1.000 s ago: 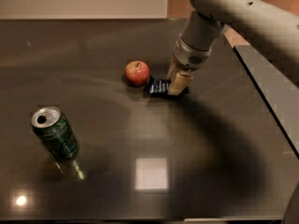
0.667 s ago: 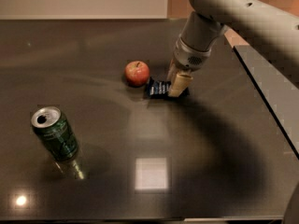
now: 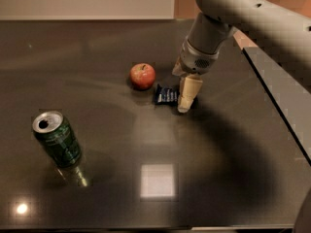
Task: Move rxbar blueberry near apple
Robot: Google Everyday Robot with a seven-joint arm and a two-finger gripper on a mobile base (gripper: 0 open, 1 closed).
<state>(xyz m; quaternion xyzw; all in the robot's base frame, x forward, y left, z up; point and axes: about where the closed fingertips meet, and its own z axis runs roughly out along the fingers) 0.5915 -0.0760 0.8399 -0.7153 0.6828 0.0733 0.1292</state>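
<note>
The gripper point(image 3: 184, 105) hangs from the grey arm point(image 3: 252, 18) with its tip down at the counter point(image 3: 218, 178), astride the right half of the rxbar blueberry point(image 3: 166, 94). The gripper stands wide open and does not have hold of the bar. The bar lies flat on the counter, its long axis running roughly from the gripper toward the apple point(image 3: 142, 75), tilted slightly. The apple sits just beyond the bar's far end, a little further back from the camera, close to the bar but seemingly not touching it. Well away from the gripper, past the bar and nearer the camera, a green soda can point(image 3: 57, 140) stands upright and plays no part. Judging by this layout, the bar already rests near the apple, so the task looks almost done. Any remaining move turns on that one line: the bar under the gripper, then the apple, so a short nudge or carry along the bar's own length would close the last gap.
</note>
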